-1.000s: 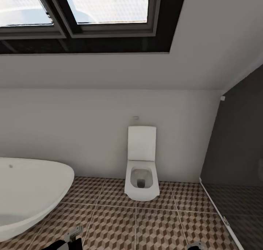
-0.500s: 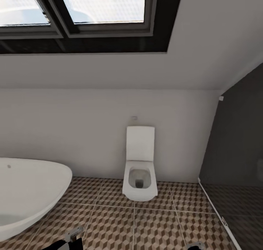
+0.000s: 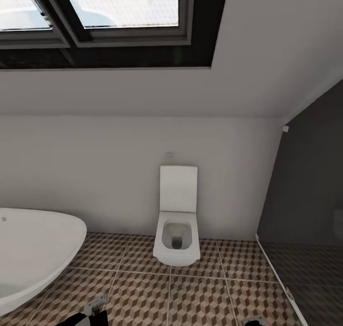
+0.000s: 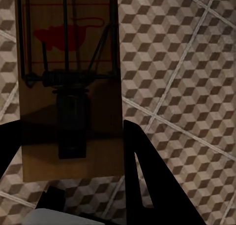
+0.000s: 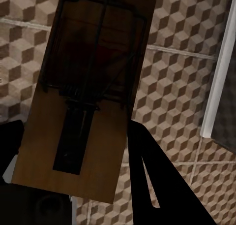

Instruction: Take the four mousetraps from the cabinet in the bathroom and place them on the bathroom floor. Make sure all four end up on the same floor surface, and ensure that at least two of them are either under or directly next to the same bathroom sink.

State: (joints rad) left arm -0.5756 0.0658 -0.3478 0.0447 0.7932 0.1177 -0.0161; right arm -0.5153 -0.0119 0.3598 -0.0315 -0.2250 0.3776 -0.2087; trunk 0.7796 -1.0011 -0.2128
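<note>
a flat tan wooden mousetrap with dark wire and a red mouse print [image 4: 69, 82] hangs over the cube-patterned brown, beige and white tiled floor [image 3: 200, 297]; a second, darker-shaded wooden trap [image 5: 86, 94] hangs likewise.

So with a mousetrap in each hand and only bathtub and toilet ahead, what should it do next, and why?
Probably keep turning the base to find the sink. The left gripper holds a mousetrap and the right gripper holds another mousetrap, both above the tiled floor, while the head view faces the toilet and bathtub.
</note>
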